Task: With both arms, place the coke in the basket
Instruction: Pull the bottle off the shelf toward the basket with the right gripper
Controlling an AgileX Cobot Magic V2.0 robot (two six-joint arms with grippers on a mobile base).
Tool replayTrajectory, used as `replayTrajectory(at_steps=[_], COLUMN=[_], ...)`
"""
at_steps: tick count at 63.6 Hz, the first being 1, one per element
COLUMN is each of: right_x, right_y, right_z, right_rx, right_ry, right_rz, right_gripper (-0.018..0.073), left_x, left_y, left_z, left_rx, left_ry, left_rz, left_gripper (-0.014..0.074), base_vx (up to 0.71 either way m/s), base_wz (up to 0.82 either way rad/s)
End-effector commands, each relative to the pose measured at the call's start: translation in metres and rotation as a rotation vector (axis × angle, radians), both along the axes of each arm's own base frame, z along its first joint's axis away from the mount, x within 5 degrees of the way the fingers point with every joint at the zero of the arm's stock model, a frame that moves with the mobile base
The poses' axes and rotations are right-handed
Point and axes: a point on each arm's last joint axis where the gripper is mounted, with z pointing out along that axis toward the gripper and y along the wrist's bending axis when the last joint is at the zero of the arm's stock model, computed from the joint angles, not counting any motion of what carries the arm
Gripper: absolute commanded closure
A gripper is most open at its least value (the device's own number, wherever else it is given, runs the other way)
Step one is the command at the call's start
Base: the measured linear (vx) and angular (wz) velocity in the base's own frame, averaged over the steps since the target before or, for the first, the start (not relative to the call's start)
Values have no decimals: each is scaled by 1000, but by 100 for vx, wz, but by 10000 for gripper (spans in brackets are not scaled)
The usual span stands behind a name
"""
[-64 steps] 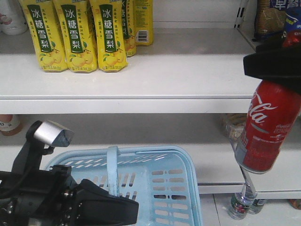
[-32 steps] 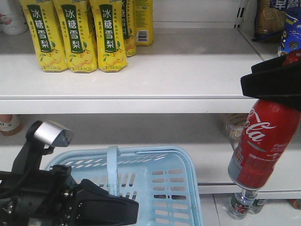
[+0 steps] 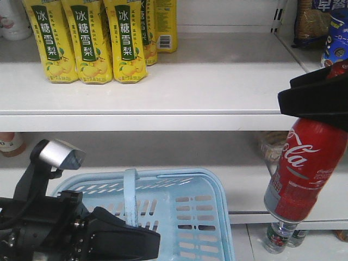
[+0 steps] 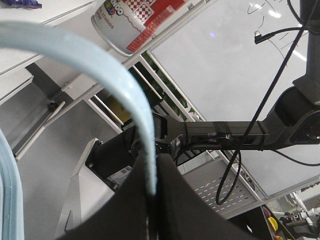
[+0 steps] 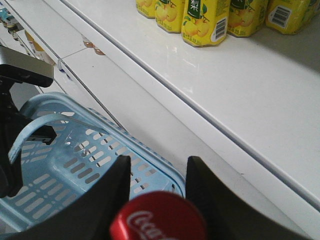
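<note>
Red coke (image 3: 304, 168) hangs tilted, neck clenched in the right claw (image 3: 318, 103), off right of the basket (image 3: 201, 217) (left claw (image 4: 150, 200) grips its handle (image 3: 130, 196)); carrying step, I judge: next, swing it over the opening.

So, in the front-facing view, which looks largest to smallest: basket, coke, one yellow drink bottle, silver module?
1. basket, partly hidden.
2. coke.
3. yellow drink bottle, cropped at the top and farther back, so its rank against the coke is unsure.
4. silver module.
</note>
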Motion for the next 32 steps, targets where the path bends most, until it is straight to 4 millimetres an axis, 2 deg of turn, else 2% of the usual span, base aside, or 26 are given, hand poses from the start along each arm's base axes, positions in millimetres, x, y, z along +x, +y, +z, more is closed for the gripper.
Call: replayTrajectory(at_steps=[1,32], right_x=[-6,-7], right_y=[2,2], right_z=[18,18], right_rx=[78,77], right_ry=[-81,-80], right_rz=[-13,-11], right_gripper=[564,564], left_x=[-4,-4], left_y=[0,0], left_z=[20,20], left_rx=[-116,-116], left_ry=[-19,-19], left_rz=[-22,-22], left_gripper=[603,603], base_vx=[0,0], base_wz=[0,0])
